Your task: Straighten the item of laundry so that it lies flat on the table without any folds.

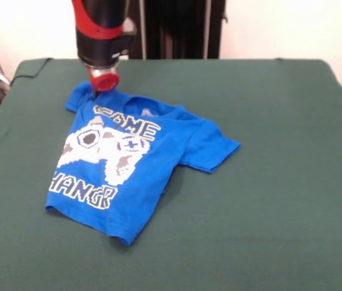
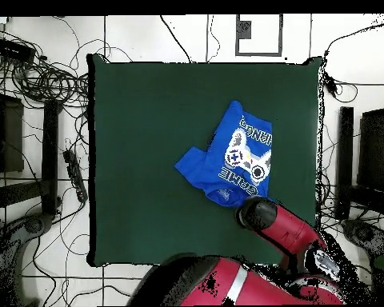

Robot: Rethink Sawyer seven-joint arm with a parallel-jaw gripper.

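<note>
Green felt table (image 1: 280, 182) carries everything. Blue shirt (image 1: 128, 176) lies print-up toward the robot's side, one edge tucked under, sleeve splayed. Arm's red tip (image 1: 104, 80) sits at the collar end, likely to pin or drag it; fingers' state: cannot tell.

A pale wall (image 1: 280, 27) rises behind, with a dark upright stand (image 1: 177, 27) against it. Overhead, white floor tiles (image 2: 187, 36) carry tangled black cables (image 2: 43, 76) and dark furniture (image 2: 23, 152) on both sides.
</note>
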